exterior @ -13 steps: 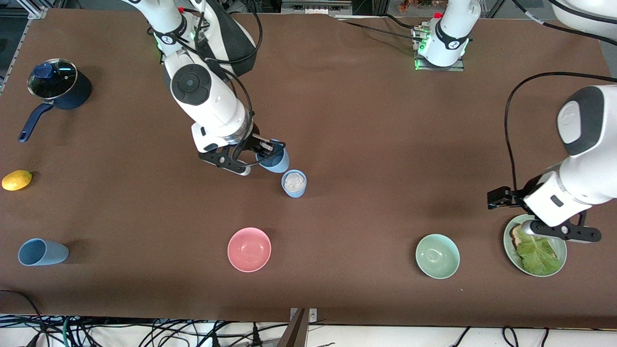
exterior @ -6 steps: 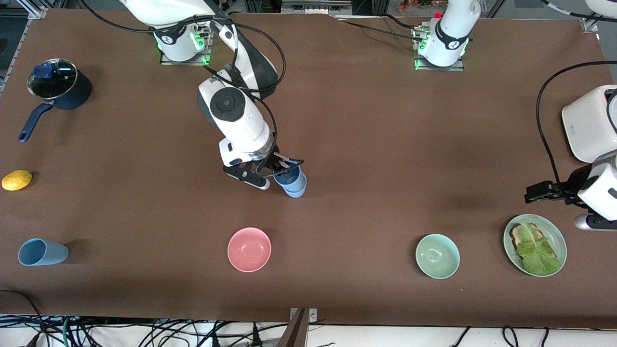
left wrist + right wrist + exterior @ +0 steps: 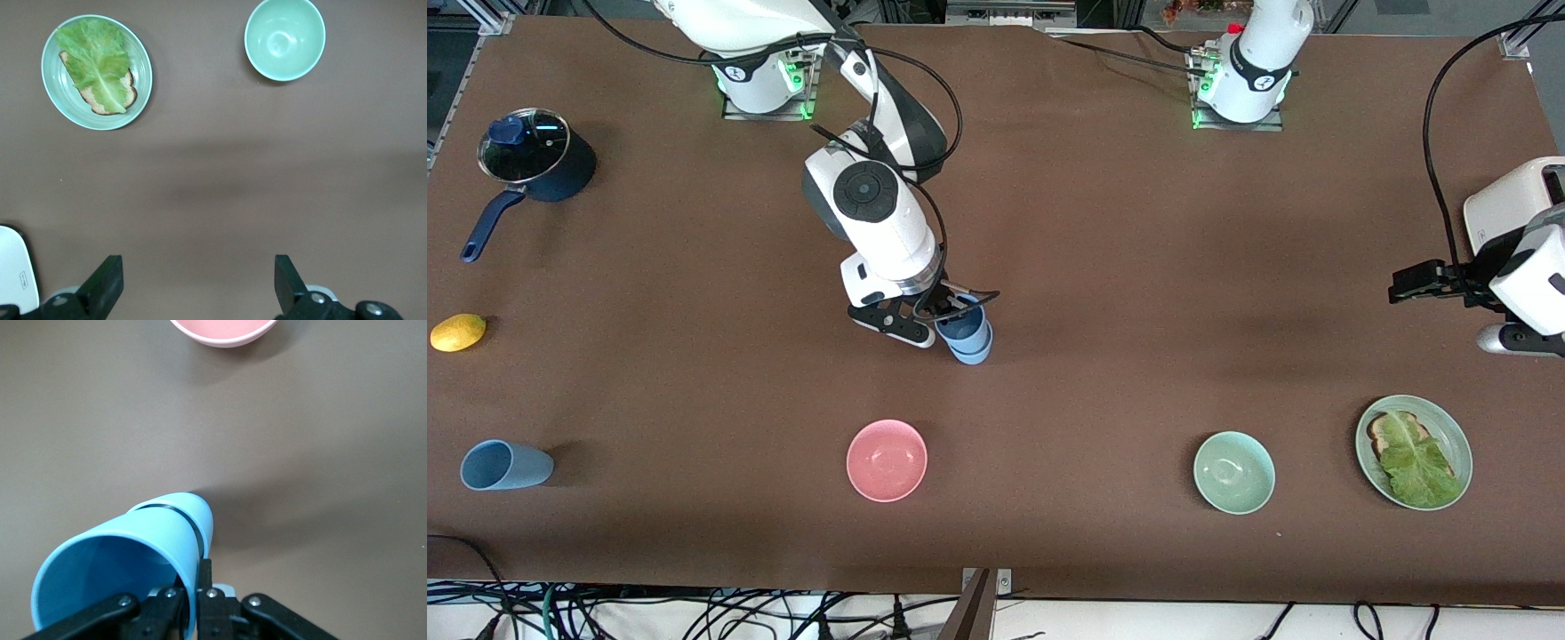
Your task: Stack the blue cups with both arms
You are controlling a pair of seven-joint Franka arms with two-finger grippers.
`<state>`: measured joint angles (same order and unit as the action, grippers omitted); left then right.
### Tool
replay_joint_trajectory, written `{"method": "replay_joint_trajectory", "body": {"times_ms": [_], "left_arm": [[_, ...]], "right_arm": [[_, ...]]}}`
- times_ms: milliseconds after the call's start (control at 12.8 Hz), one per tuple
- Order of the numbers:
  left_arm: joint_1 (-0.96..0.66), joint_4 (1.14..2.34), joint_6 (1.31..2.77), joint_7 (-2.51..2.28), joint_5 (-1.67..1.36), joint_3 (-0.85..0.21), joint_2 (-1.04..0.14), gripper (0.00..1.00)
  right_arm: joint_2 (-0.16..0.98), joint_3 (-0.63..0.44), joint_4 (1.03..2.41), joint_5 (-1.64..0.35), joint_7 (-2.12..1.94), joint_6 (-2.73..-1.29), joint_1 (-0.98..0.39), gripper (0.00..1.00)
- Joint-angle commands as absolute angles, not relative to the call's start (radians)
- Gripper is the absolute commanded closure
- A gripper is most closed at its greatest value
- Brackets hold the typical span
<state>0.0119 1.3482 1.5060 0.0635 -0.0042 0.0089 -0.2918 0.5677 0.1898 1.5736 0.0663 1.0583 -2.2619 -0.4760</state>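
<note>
My right gripper [image 3: 958, 311] is shut on the rim of a light blue cup [image 3: 959, 325], which it holds tilted. The base of that cup sits inside a second blue cup [image 3: 975, 352] standing mid-table. In the right wrist view the fingers [image 3: 204, 577] pinch the held cup's [image 3: 127, 567] wall, and the lower cup [image 3: 204, 515] shows around its base. A third blue cup [image 3: 505, 465] stands upright near the front edge at the right arm's end. My left gripper [image 3: 1414, 286] is open and empty [image 3: 198, 283], up over bare table at the left arm's end.
A pink bowl [image 3: 887, 460] and a mint bowl [image 3: 1233, 472] stand nearer the front camera. A plate with bread and lettuce [image 3: 1458, 436] is beside the mint bowl. A white toaster [image 3: 1498, 209], a dark blue pot [image 3: 538, 164] and a lemon [image 3: 458, 332] are near the table ends.
My right gripper carried its blue cup over the standing cup and lowered it in. My left arm drew back from above the plate toward the toaster.
</note>
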Motion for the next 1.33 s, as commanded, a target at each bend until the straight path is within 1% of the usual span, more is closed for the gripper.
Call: {"method": "replay_joint_trajectory", "body": {"times_ms": [0,157,235,314,471,549,706,863,1020,1098,1255], "left_arm": [[-0.006,1.402,1.514,0.058,-0.006,0.011,-0.203,0.00],[0.005,1.411,1.494,0.057,-0.014,0.011,-0.138,0.00],[0.003,1.411,1.465,0.058,-0.017,0.009,-0.124,0.00],[-0.001,1.417,1.425,0.060,-0.020,0.008,-0.118,0.00],[-0.006,1.486,1.370,0.057,-0.021,-0.006,-0.082,0.00],[-0.006,1.537,1.373,0.054,-0.028,-0.008,-0.049,0.00],[0.001,1.601,1.384,0.051,-0.058,-0.009,-0.012,0.00],[0.009,1.638,1.405,0.051,-0.058,-0.009,0.008,0.00],[0.009,1.710,1.433,0.051,-0.058,-0.009,0.049,0.00],[0.009,1.738,1.442,0.051,-0.060,-0.009,0.064,0.00],[0.008,1.730,1.437,0.052,-0.060,-0.009,0.055,0.00]], "right_arm": [[0.575,0.183,1.549,0.089,1.089,-2.258,-0.485,0.00],[0.560,0.183,1.548,0.089,1.083,-2.250,-0.483,0.00],[0.540,0.178,1.548,0.090,1.069,-2.235,-0.479,0.00],[0.522,0.166,1.546,0.091,1.062,-2.196,-0.477,0.00],[0.473,0.138,1.528,0.081,0.975,-2.084,-0.472,0.00],[0.436,0.124,1.520,0.069,0.894,-2.016,-0.465,0.00],[0.364,0.091,1.517,0.035,0.752,-1.886,-0.453,0.00],[0.307,0.017,1.519,0.005,0.601,-1.785,-0.453,0.00],[0.261,-0.069,1.519,-0.015,0.429,-1.674,-0.453,0.00],[0.233,-0.089,1.532,-0.031,0.352,-1.654,-0.433,0.00],[0.181,-0.081,1.577,-0.032,0.205,-1.634,-0.318,0.00]]}}
